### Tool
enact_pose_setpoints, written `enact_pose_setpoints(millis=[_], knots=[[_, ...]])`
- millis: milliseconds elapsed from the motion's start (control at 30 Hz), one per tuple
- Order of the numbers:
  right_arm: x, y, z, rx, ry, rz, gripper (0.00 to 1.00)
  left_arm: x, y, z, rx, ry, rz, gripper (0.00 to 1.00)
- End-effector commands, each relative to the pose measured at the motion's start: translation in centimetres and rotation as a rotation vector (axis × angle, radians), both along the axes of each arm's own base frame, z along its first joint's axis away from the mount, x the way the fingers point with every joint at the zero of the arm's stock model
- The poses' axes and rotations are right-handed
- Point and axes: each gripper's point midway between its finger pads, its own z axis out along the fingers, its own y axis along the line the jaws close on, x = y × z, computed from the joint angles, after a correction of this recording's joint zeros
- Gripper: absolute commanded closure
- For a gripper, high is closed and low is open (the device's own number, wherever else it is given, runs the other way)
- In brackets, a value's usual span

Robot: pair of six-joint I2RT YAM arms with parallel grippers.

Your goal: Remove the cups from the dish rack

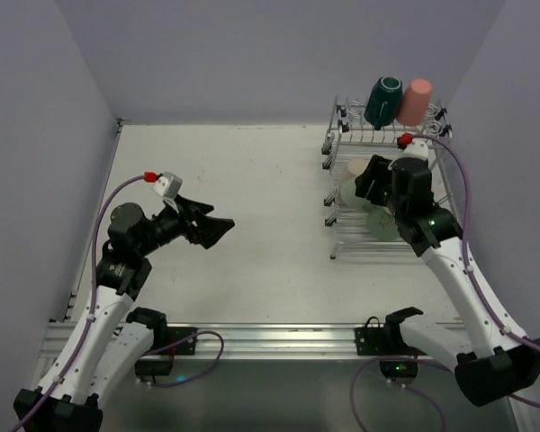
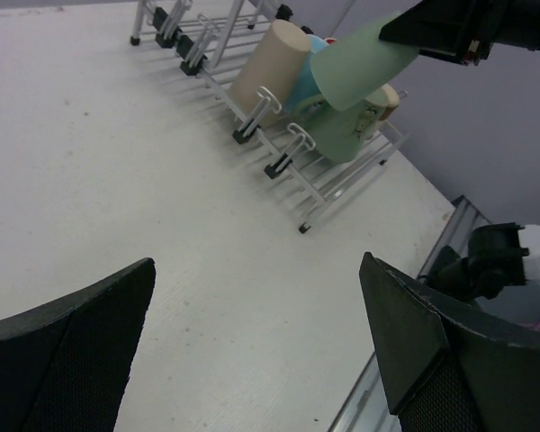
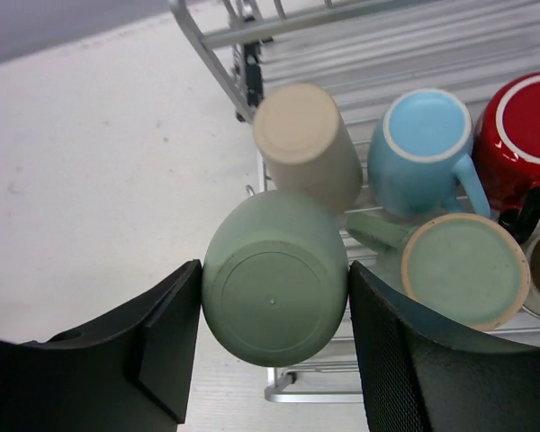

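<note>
The silver wire dish rack (image 1: 335, 144) stands at the far right. On its top tier sit a dark teal cup (image 1: 383, 99) and a pink cup (image 1: 416, 101). My right gripper (image 3: 274, 270) is shut on a sage green cup (image 3: 274, 279), held bottom toward the camera over the lower tier's front corner; it also shows in the left wrist view (image 2: 360, 67). On the lower tier lie a beige cup (image 3: 306, 139), a light blue mug (image 3: 423, 148), a red mug (image 3: 517, 135) and a sage green mug (image 3: 463, 270). My left gripper (image 1: 218, 229) is open and empty over the table.
The white table (image 1: 252, 180) runs left of the rack, walled at the back and both sides. A metal rail (image 1: 270, 337) with the arm bases and cables lines the near edge. The rack's front corner (image 3: 292, 391) lies just under the held cup.
</note>
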Motion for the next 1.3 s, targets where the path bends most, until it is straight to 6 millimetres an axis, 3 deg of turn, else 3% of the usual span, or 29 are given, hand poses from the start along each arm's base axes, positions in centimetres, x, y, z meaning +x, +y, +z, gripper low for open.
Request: enact_pose_setpoints(millis=[0, 67, 100, 167, 200, 300, 433, 600, 1000, 1200, 1267], knots=[[-0.6, 2.0, 4.3, 0.146, -0.153, 0.075, 0.80, -1.6, -2.2, 2.9, -0.140, 0.027, -0.158, 0.00], [-1.6, 4.2, 5.7, 0.287, -0.226, 0.167, 0.80, -2.7, -4.0, 4.2, -0.241, 0.046, -0.265, 0.00], [-2.7, 6.3, 6.4, 0.366, -0.236, 0.279, 0.80, -3.8, -5.5, 4.5, -0.265, 0.068, -0.325, 0.00], [-3.8, 8.4, 7.9, 0.531, -0.284, 0.366, 0.81, -4.0, -7.4, 5.1, -0.305, 0.088, -0.361, 0.00], [-4.9, 9.7, 8.4, 0.597, -0.283, 0.448, 0.82, -5.6, -9.2, 5.3, -0.314, 0.104, -0.432, 0.00], [-7.0, 12.1, 10.2, 0.767, -0.295, 0.582, 0.83, -6.4, -11.7, 5.5, -0.348, 0.140, -0.482, 0.06], [-8.4, 13.0, 10.8, 0.817, -0.286, 0.642, 0.83, -6.2, -12.6, 5.4, -0.366, 0.149, -0.465, 0.12], [-9.7, 13.4, 10.4, 0.859, -0.276, 0.694, 0.84, -5.2, -13.2, 5.2, -0.371, 0.126, -0.423, 0.13], [-10.2, 13.7, 7.8, 0.865, -0.214, 0.701, 0.85, -3.6, -13.3, 4.9, -0.357, 0.052, -0.339, 0.20], [-10.6, 14.8, 6.9, 0.940, -0.165, 0.765, 0.85, -3.5, -13.7, 4.9, -0.380, 0.043, -0.352, 0.48], [-10.5, 15.2, 6.6, 0.951, -0.154, 0.781, 0.85, -3.7, -13.8, 5.2, -0.403, 0.039, -0.367, 0.52]])
